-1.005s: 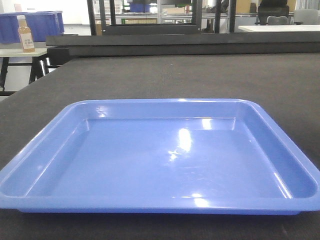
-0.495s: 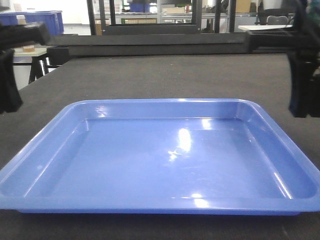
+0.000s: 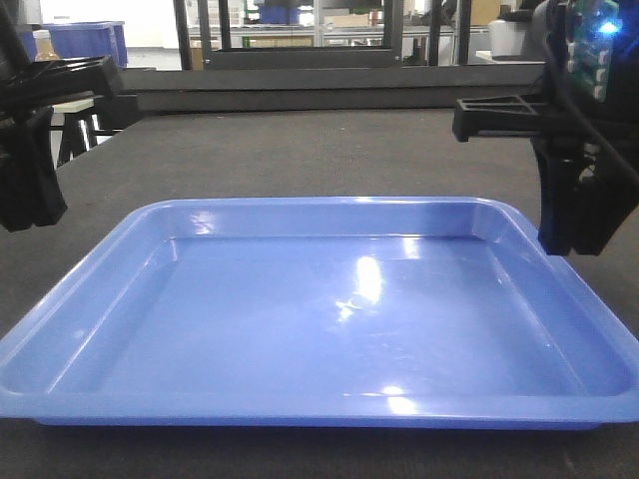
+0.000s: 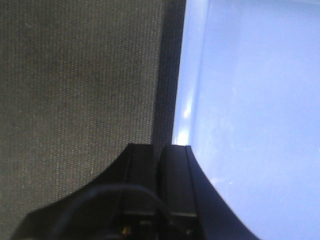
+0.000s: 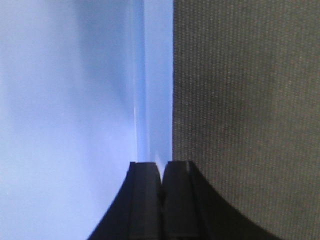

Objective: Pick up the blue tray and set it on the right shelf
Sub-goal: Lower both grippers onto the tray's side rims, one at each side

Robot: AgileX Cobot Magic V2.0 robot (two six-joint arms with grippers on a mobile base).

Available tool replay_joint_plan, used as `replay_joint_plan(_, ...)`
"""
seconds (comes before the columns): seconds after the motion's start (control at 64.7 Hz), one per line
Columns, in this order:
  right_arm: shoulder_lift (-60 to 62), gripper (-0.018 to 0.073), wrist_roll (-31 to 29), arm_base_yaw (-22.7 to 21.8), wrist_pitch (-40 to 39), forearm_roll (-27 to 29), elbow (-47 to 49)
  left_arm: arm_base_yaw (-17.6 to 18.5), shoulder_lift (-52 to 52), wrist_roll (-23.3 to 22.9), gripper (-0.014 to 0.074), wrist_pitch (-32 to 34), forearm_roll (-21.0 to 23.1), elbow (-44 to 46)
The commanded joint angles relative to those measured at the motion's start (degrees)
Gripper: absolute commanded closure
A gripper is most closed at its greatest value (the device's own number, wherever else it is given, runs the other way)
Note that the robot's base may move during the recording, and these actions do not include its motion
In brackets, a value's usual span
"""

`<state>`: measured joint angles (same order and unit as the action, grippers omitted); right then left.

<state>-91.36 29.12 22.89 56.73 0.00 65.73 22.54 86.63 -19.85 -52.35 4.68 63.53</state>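
now, both arms flank the blue tray (image 3: 329, 309), 1 per side, apparently set for a 2-handed lift of something this wide. the left gripper (image 4: 160, 150) hangs just over the tray's left rim and the right gripper (image 5: 162, 166) over its right rim, both clenched on nothing. the tray lies flat on the dark table (image 3: 329, 150).

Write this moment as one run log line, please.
state: pre-grasp | blue tray: flat on dark table, not held | left gripper: shut, at left rim | right gripper: shut, at right rim
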Motion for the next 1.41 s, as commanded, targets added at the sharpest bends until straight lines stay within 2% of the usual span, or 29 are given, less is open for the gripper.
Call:
replay_joint_plan(0.0, 1.46, 0.03, -0.73, 0.01, -0.58, 0.0, 1.98, 1.2, -1.17, -0.65, 0.0622, 2.0, -0.07, 1.92)
replay_joint_plan(0.124, 1.04, 0.0175, -0.73, 0.01, 0.47, 0.0, 1.98, 3.67, 0.49, -0.65, 0.0531, 3.33, -0.63, 1.92)
replay_joint_plan(0.232, 1.04, 0.0169, -0.73, -0.16, 0.86, 0.0, 1.98, 5.29, 1.87, -0.65, 0.0379, 4.32, -1.96, 2.02)
replay_joint_plan(0.325, 0.67, 0.0169, -0.65, -0.87, 0.72, 0.69, 1.98, 5.15, 2.53, -3.52, 0.0309, 3.6, -1.67, 2.33)
replay_joint_plan(0.943, -3.32, 0.0169, -0.71, -1.07, -3.01, 2.28, 1.41, 4.64, 7.28, -3.85, 0.031, 3.59, -2.91, 2.33)
replay_joint_plan(1.391, -3.43, 0.0171, -0.71, -0.02, -4.17, 2.46, -0.42, 4.64, 10.15, -3.85, 0.031, 3.36, -1.69, 2.33)
